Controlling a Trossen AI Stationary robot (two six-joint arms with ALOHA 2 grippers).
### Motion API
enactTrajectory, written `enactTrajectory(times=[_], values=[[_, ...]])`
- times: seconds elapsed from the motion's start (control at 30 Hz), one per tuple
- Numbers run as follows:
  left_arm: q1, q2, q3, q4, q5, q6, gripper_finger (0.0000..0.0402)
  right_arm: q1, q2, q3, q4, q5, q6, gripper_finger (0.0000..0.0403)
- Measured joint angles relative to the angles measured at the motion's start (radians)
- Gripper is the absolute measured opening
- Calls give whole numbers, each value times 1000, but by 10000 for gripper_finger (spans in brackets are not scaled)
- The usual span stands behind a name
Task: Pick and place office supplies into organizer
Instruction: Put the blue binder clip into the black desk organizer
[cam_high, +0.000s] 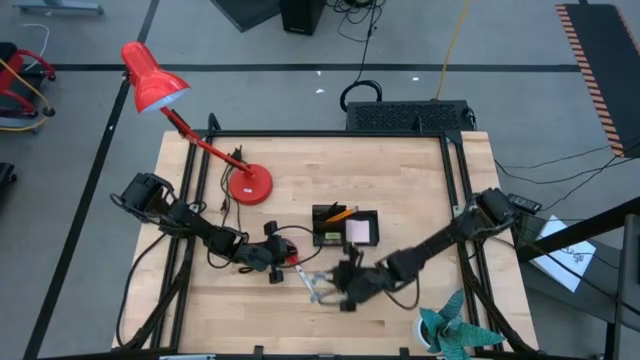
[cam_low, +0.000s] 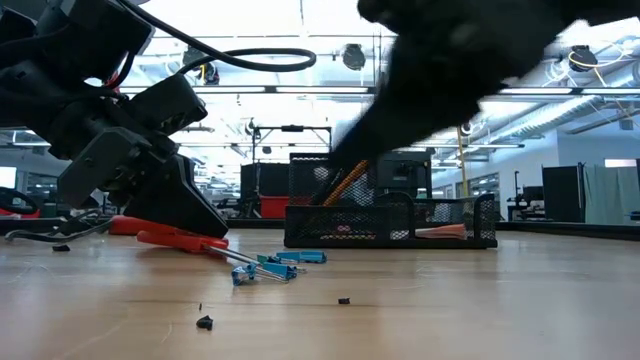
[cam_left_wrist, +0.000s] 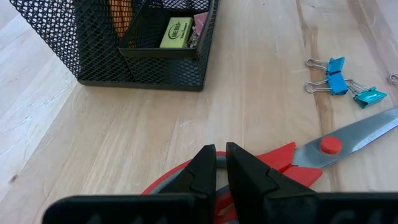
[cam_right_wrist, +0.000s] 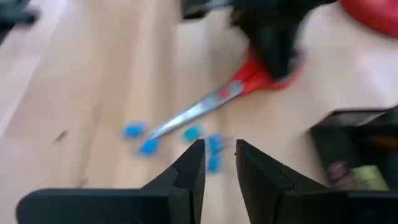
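Red-handled scissors (cam_high: 300, 268) lie flat on the wooden table, blades (cam_left_wrist: 364, 134) pointing toward the near right. My left gripper (cam_left_wrist: 216, 167) is shut on their handle. Several blue and teal clips (cam_left_wrist: 341, 82) lie beside the blade tips. My right gripper (cam_right_wrist: 219, 155) hovers open above the clips (cam_right_wrist: 213, 153), slanting down, with nothing between its fingers. The black mesh organizer (cam_high: 345, 228) stands just beyond, holding orange pencils (cam_low: 345, 185), a pink note pad (cam_high: 360, 231) and a yellow piece (cam_left_wrist: 176, 32). My left gripper pinches the rim of the scissors' red handle loop (cam_left_wrist: 219, 159) between its two fingers. The fingers slant down at it from the table's left side. The scissors rest flat on the table, blades away from the gripper.
A red desk lamp stands with its base (cam_high: 248, 185) at the far left of the table. A teal leafy object (cam_high: 455, 335) sits at the near right corner. A black box (cam_high: 410, 115) is behind the far edge. Small dark bits (cam_low: 205, 322) lie near the front.
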Motion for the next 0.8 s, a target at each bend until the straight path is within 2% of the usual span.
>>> enactTrajectory(times=[0.2, 0.4, 0.5, 0.67, 0.8], values=[[0, 1, -1, 16, 1, -2, 47, 24, 89, 0, 61, -15, 24, 119], [0, 2, -1, 15, 7, -11, 47, -2, 162, 0, 256, -199, -30, 172], [0, 1, -1, 15, 8, -6, 47, 0, 167, 0, 278, -216, -111, 188], [0, 1, 0, 3, 8, 0, 47, -6, 168, 0, 241, -229, -200, 195], [0, 0, 0, -1, 7, -1, 47, -39, 168, 0, 247, -338, -232, 189]])
